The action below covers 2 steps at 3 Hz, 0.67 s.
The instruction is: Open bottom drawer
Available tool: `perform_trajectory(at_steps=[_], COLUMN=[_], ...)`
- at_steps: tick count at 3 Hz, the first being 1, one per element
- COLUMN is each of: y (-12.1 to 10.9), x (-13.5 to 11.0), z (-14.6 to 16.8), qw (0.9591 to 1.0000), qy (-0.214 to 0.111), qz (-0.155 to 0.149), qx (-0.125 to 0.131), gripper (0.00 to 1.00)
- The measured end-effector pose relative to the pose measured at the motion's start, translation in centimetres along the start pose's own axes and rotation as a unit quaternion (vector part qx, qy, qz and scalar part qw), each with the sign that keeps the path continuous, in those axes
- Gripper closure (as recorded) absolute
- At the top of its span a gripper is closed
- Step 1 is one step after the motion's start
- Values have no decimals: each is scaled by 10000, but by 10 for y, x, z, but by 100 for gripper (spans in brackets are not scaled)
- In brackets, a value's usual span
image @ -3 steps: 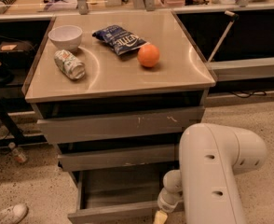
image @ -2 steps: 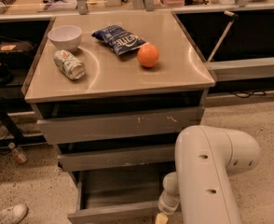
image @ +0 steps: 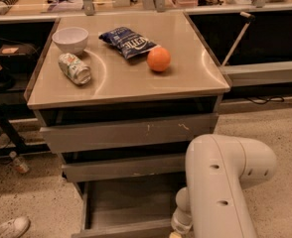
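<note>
The grey metal cabinet has three plain drawer fronts stacked below its top. The bottom drawer (image: 123, 228) is the slimmest one and stands pulled out towards me, with its empty inside showing. Its front panel lies along the picture's lower edge. My white arm (image: 223, 182) bends down at the cabinet's right front. My gripper (image: 179, 230) is at the right end of the bottom drawer's front, mostly cut off by the lower edge. The mid-width drawer front (image: 123, 167) and the widest, scratched one (image: 128, 132) are pushed in further.
On the cabinet top (image: 195, 78) are a white bowl (image: 70, 37), a can lying on its side (image: 74, 68), a blue chip bag (image: 128, 41) and an orange (image: 159, 59). A shoe (image: 7, 228) is on the floor at left. Dark shelving stands on both sides.
My arm's elbow has shifted a little to the left. The bottom drawer is pulled out a little further than before.
</note>
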<state>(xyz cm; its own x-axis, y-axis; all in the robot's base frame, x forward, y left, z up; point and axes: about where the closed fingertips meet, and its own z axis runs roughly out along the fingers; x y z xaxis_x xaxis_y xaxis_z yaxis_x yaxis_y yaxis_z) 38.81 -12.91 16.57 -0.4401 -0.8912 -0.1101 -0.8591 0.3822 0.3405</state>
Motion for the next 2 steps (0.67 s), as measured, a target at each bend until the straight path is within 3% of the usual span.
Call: perform_trajectory(at_steps=[1, 2], y=[1, 20], x=[-1, 22], z=[-1, -7], qw=[10000, 9997], qy=[0, 32], qz=[0, 250], qx=[0, 57], gripper=[0, 0])
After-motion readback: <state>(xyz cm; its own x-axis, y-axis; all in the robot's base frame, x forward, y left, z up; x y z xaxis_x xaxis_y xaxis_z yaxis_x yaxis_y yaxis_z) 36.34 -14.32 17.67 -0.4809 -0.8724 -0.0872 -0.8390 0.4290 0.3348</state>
